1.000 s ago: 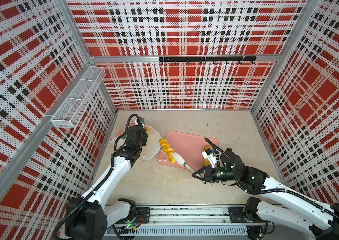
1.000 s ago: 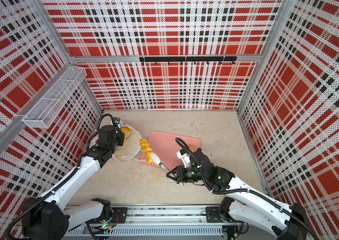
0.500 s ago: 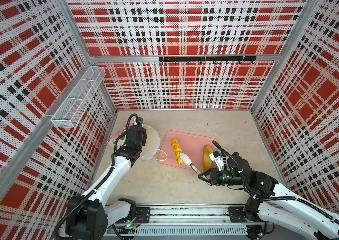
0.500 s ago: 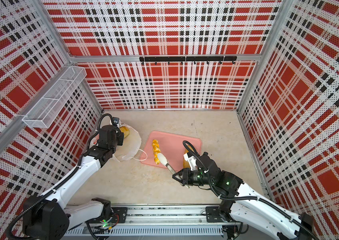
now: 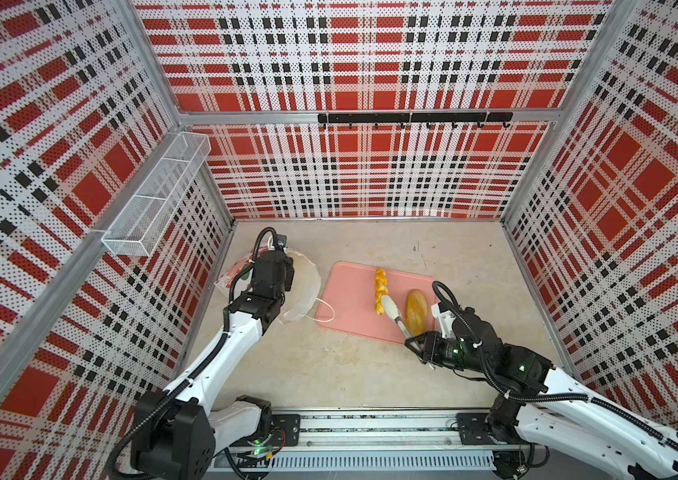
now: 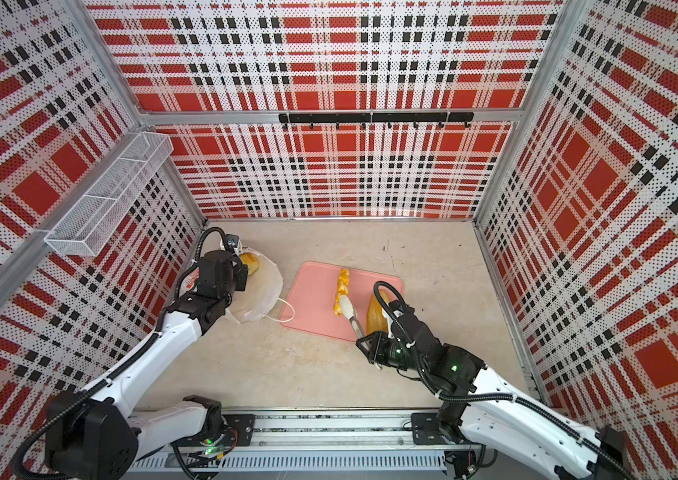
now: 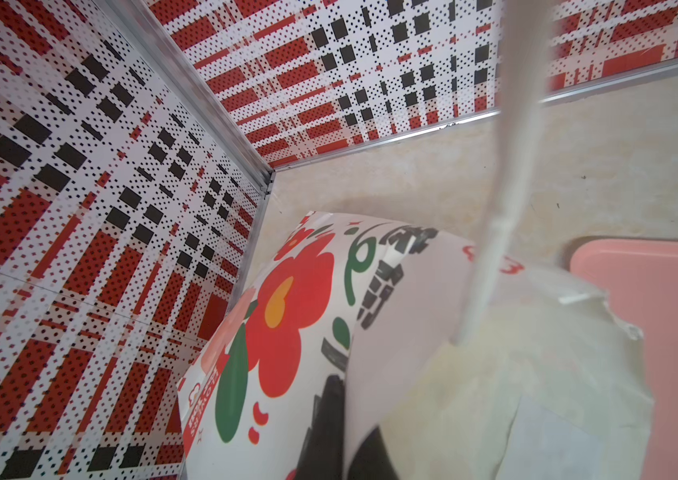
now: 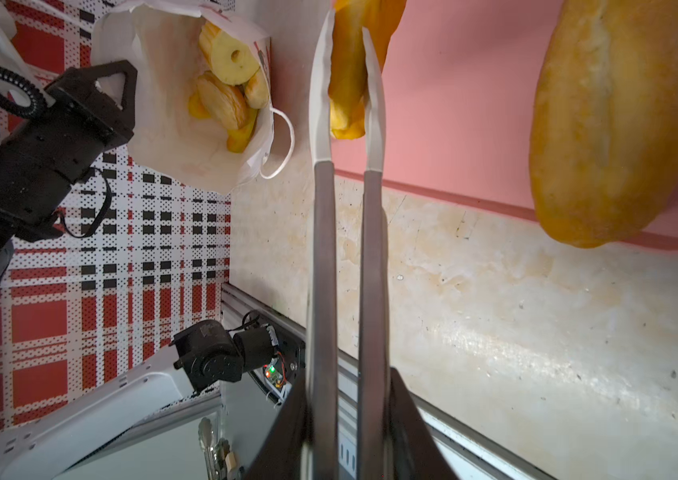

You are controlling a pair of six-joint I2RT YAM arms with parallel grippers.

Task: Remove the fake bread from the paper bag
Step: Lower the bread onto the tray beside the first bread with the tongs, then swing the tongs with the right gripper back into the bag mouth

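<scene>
Right arm point(image 5: 536, 370) drew back low; right jaws clamp tongs point(image 5: 391, 308), left jaws pinch bag point(image 5: 307, 282).

Red, black and white plaid walls point(image 5: 370, 62); mottled beige floor point(image 5: 329, 365). Wire basket point(image 5: 154, 199) on side wall, black hook rail point(image 5: 414, 118) on back wall.

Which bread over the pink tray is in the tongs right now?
The twisted stick, sitting between the white tips of the tongs; the smooth oval loaf lies free beside it.
</scene>
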